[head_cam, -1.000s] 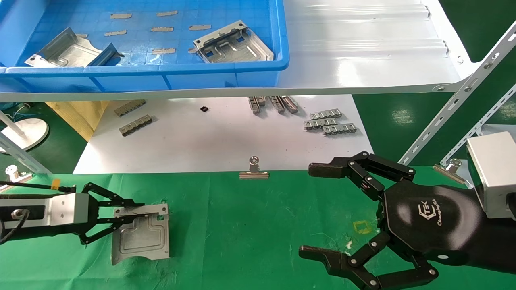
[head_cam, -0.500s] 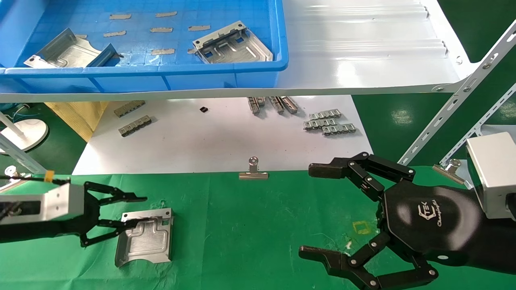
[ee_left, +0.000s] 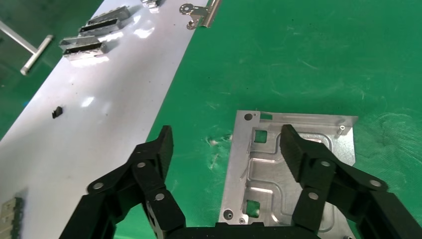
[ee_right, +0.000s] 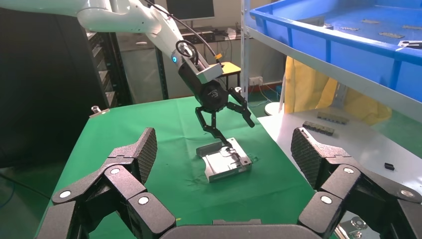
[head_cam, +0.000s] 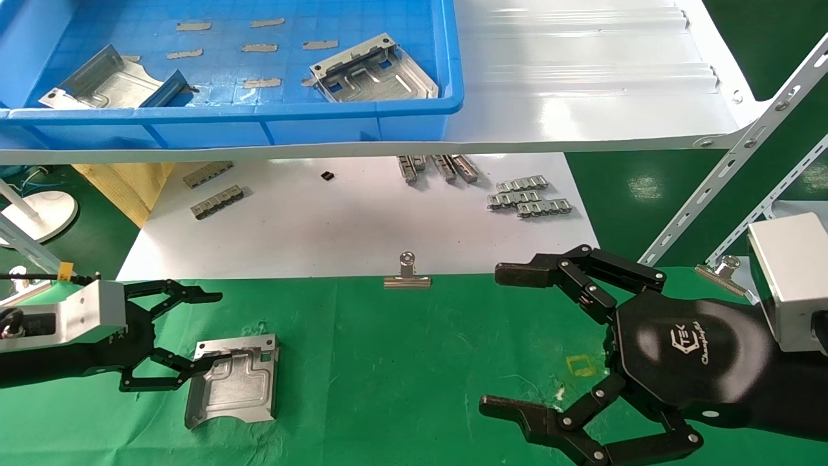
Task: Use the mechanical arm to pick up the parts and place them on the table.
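One silver grooved part (head_cam: 233,382) lies flat on the green table (head_cam: 401,362) at the front left. It also shows in the left wrist view (ee_left: 259,169) and in the right wrist view (ee_right: 225,162). My left gripper (head_cam: 207,329) is open and empty just left of it. In the left wrist view (ee_left: 226,142) one finger is above the plate and the other is over bare cloth. Two more parts (head_cam: 375,68) (head_cam: 107,81) lie in the blue bin (head_cam: 259,113). The right gripper (head_cam: 501,338) is open and empty over the table's right side.
The bin sits on a glossy white shelf (head_cam: 582,84) above a white board (head_cam: 356,213) that carries small grey strip pieces (head_cam: 527,194). A binder clip (head_cam: 407,275) holds the cloth's far edge. Slotted metal struts (head_cam: 731,162) rise at the right.
My left gripper opened and let go of the part, which settled flat on the cloth. The gripper then rose a little. The right arm has not moved.
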`<action>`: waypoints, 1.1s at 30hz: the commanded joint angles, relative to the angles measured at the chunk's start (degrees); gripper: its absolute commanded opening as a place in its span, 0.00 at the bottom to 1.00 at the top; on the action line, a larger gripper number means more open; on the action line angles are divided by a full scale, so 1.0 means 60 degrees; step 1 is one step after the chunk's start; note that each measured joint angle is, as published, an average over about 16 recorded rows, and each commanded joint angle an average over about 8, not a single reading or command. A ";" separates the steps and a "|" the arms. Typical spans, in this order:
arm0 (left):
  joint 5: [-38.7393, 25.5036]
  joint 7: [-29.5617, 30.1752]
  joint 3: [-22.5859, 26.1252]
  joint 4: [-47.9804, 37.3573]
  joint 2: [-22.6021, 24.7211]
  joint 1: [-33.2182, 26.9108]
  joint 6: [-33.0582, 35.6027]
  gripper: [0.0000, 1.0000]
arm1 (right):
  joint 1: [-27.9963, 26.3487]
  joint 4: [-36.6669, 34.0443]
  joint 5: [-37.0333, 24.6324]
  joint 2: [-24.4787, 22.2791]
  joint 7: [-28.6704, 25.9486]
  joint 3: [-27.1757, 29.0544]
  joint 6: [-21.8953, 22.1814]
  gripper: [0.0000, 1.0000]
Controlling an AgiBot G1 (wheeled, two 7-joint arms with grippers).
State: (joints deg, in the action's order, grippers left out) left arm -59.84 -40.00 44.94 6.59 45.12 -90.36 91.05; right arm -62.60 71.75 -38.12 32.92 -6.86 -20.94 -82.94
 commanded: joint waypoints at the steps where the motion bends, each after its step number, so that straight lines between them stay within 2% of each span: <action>1: -0.0030 -0.0024 0.0010 0.0053 -0.0002 -0.0010 -0.0007 1.00 | 0.0000 0.0000 0.0000 0.0000 0.0000 0.0000 0.0000 1.00; 33: 0.1605 0.4541 -0.2592 0.6025 -0.0907 0.2580 -0.0482 1.00 | 0.0000 -0.0001 0.0001 0.0000 0.0001 -0.0001 0.0000 1.00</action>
State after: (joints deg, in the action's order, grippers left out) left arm -50.21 -12.74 29.38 42.76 39.67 -74.87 88.15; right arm -62.61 71.74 -38.11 32.92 -6.86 -20.95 -82.95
